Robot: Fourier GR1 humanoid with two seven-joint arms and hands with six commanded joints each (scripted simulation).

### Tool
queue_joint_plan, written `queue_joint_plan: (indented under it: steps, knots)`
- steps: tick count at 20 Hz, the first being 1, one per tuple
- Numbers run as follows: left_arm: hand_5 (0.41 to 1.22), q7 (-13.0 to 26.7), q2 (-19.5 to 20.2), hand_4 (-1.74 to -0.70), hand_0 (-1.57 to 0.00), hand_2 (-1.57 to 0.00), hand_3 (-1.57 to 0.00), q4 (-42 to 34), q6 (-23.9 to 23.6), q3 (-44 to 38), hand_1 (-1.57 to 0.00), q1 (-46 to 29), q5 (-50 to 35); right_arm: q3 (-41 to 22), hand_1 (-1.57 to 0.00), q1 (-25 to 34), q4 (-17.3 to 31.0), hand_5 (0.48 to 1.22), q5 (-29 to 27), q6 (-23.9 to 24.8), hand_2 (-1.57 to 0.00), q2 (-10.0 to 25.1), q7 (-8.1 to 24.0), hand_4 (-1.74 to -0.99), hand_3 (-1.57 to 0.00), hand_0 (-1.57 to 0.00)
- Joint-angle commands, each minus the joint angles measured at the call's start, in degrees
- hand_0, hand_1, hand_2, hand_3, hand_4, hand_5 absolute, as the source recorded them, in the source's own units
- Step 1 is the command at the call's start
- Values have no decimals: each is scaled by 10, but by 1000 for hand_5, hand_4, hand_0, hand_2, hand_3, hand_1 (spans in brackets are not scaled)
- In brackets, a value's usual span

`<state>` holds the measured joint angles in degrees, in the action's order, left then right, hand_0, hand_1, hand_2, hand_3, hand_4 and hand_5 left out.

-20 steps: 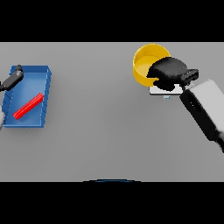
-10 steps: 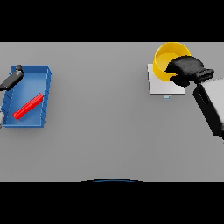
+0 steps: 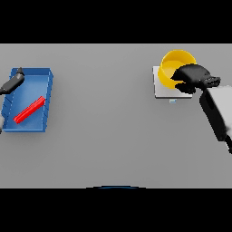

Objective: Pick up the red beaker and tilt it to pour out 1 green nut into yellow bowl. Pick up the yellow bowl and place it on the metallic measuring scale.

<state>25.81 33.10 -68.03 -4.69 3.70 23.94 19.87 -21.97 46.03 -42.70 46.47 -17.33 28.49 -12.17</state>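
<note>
The bowl is over the scale, and the red beaker is in the blue tray.

Far on the left, the left hand [image 3: 12, 82] sits at the top corner of the blue tray [image 3: 45, 77], and I cannot tell if its fingers are open or closed. Inside the tray lies the red beaker [image 3: 29, 109], flat on its side and slanted. The grey table [image 3: 104, 127] spreads across the middle. On the right is the metallic measuring scale [image 3: 159, 90], a pale square plate. The yellow bowl [image 3: 174, 63] is over the back part of the scale. The right hand [image 3: 192, 77] has its dark fingers curled over the bowl's near right rim and is holding it.
</note>
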Motion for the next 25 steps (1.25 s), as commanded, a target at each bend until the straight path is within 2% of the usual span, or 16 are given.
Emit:
queue_joint_plan:
  steps: [1,2,3,5,6,8,9,11,13,15,18,25]
  knots:
    - [669,0,3,-723,1,1,1,4,0,-2,1,3,0,1,-1571,0,-6,1221,-2,-2,-1330,4,-1,-1741,-1463,-1501]
    - [668,0,2,-722,1,1,1,2,0,-1,1,1,0,1,-1571,1,-1,1221,-2,-2,-1335,-1,5,-1741,-1451,-1464]
    - [667,0,-2,-724,1,1,1,4,-3,1,1,2,3,0,-1501,6,7,1221,-1,-1,-1382,-5,4,-1734,-1390,-1448]
    - [671,-1,-1,-724,1,1,1,8,-3,-1,1,8,1,3,-1484,9,5,1221,-3,-4,-1450,-6,6,-1737,-1097,-1492]
    - [671,-2,-4,-722,1,1,1,16,-4,1,1,13,3,4,-1337,7,4,1221,-4,-8,-1286,-4,4,-1688,-990,-1439]
    - [668,0,-6,-719,1,1,1,13,-7,2,1,9,5,-1,-882,2,2,1080,1,-9,-921,-5,6,-1629,-796,-990]
    - [667,3,-4,-719,1,1,1,12,-6,1,1,12,6,-6,-705,6,4,1029,6,-15,-782,-7,14,-1609,-723,-792]
    - [663,-5,-9,-720,1,1,1,6,-9,3,1,7,4,-13,-451,11,7,955,14,-21,-553,1,3,-1579,-604,-507]
    - [662,3,-7,-724,1,1,1,17,-9,0,1,15,4,-19,-288,14,8,909,18,-19,-381,2,-11,-1560,-506,-324]
    - [664,4,-7,-722,1,1,1,20,-6,0,1,16,4,-19,-184,13,9,876,18,-17,-244,0,-18,-1552,-429,-207]
    - [664,1,-13,-725,1,1,1,24,-9,3,1,20,5,-14,-94,9,14,822,13,-6,-124,0,-28,-1537,-328,-105]
    - [665,2,-10,-726,1,1,1,17,-10,3,1,14,6,-8,-19,10,22,738,9,-20,-25,-2,1,-1478,-146,-21]
